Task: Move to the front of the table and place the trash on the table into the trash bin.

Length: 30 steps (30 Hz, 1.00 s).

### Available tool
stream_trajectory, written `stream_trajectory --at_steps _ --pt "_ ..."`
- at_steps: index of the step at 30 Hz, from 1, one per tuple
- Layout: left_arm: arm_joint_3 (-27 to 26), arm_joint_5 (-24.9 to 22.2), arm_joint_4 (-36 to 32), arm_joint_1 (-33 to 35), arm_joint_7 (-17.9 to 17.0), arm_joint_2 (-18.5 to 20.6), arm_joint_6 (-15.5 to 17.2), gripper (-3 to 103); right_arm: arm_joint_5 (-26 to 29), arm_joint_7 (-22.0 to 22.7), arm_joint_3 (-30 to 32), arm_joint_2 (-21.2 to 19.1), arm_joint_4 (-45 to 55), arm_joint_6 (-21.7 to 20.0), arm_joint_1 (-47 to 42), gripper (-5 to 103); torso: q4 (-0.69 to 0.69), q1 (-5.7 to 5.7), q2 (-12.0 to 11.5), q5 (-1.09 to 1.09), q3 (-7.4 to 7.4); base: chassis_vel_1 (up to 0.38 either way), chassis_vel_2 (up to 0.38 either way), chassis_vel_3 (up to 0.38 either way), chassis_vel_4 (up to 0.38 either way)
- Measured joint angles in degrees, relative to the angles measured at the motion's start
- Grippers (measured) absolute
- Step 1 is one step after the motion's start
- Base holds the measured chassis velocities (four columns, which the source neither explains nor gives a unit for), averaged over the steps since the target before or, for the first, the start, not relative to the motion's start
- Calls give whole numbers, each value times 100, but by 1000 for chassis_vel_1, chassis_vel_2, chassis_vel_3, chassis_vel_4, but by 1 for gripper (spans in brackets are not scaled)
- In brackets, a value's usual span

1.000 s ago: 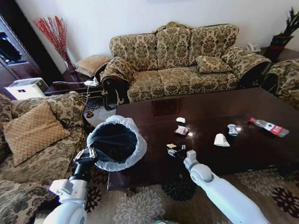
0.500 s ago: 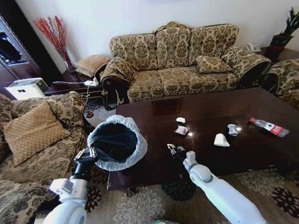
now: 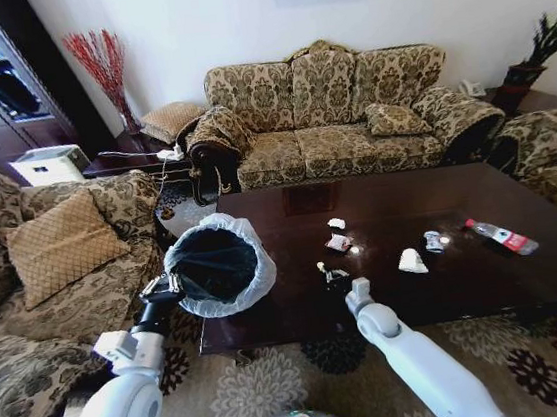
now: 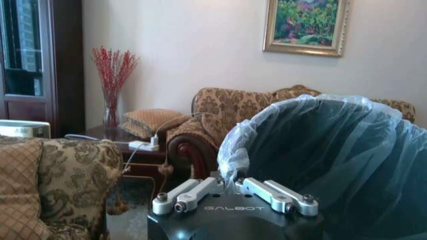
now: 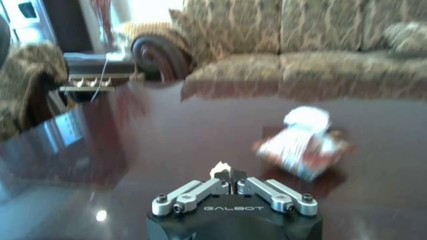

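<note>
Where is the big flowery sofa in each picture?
Head view: the sofa stands against the back wall, beyond the table.
Left wrist view: the sofa peeks out behind the trash bin.
Right wrist view: the sofa stands past the table's far edge.
Shared landmark: the sofa's dark curled wooden arm.
</note>
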Motion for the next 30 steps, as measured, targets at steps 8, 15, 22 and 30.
stream_trajectory --at_steps 8,15,22,30 --pt "37 27 -44 10 68 -41 0 3 860 -426 312 -1135 1653 -227 312 0 0 0 0 0 0 0 0 0 0" --pt "41 35 -133 55 101 -56 12 3 2126 -1718 233 -2022 2554 -584 1087 0 0 0 0 -1 0 0 0 0 0" --pt "46 89 -206 140 118 -97 20 3 2883 -2278 -889 -2426 2999 -861 2477 0 0 0 0 -1 0 0 0 0 0" --pt "68 142 -216 168 120 -101 79 3 3271 -1770 -2731 -1978 3004 -969 4708 0 2 1 0 -4 0 0 0 0 0"
